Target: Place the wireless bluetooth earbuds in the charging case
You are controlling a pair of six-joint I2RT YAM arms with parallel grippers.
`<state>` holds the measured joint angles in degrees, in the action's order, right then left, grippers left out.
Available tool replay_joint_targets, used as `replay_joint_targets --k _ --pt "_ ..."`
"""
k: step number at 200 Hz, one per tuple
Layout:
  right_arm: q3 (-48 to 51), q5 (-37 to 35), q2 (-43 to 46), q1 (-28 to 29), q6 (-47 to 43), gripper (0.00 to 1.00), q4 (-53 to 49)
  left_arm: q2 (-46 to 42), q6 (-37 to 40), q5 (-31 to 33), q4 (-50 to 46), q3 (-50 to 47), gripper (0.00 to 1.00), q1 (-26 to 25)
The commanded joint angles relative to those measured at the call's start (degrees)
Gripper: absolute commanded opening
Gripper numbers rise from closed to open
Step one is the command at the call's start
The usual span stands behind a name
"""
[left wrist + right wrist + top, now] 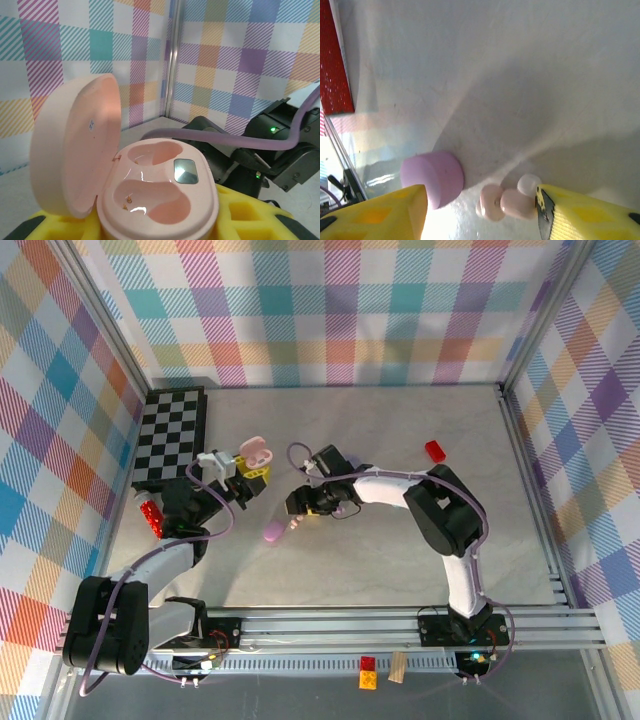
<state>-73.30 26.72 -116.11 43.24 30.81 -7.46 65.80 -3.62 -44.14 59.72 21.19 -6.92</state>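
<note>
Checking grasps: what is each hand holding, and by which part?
Left hand clamps the open pink charging case by its base. Right hand holds nothing; its fingers straddle a pink earbud.

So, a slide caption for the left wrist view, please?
Open, empty pink charging case held in the left gripper.

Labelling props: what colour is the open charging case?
Pale pink glossy plastic charging case; clearest in left wrist view.

Pink earbud (507, 204) between yellow jaws, near lilac case (434, 177)
</note>
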Motion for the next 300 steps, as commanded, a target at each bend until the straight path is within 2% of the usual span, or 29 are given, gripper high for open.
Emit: replay_joint_targets --k 1,41,72,89,104,128,139,168,197,300 --pt "1.25 1.38 3.45 0.79 -1.82 0.58 -2.24 -2.82 1.33 -1.38 -1.27 1.87 0.33 1.22" --pt "2.28 1.00 5.72 1.40 -2.78 0.58 -3.52 -4.40 4.08 -0.87 -5.62 2.72 0.33 1.75" --pt "1.41 -5.87 7.33 1.67 -8.80 0.59 -7.82 -4.23 3.84 -0.16 -5.02 2.72 0.33 2.16" --pt "-0.38 -9.86 6.27 1.37 -11.54 0.55 -11.04 -4.01 3.38 0.19 -3.83 2.50 0.33 2.57" --pt "-2.72 -8.19 4.12 0.46 -10.47 0.52 -12.69 -3.61 2.45 0.27 -2.42 2.37 0.33 2.98" --pt "-7.02 -8.12 0.34 0.15 -8.05 0.38 -14.72 -3.57 1.63 0.22 -1.36 2.38 0.33 3.36" --pt "-9.03 -8.60 -1.31 0.24 -7.18 0.35 -16.06 -3.54 1.53 0.07 -1.52 2.50 0.33 3.39" --pt "-13.26 -9.24 -4.47 0.26 -6.02 0.31 -19.28 -3.53 1.63 -0.12 -1.80 2.66 0.33 3.43" --pt "-14.71 -6.59 -6.19 0.26 -6.00 0.30 -20.52 -3.49 1.68 -0.44 -1.79 2.89 0.33 3.48" --pt "-14.96 -5.58 -7.74 0.26 -5.50 0.14 -21.01 -3.84 1.60 -0.86 -1.97 2.85 0.33 3.48"
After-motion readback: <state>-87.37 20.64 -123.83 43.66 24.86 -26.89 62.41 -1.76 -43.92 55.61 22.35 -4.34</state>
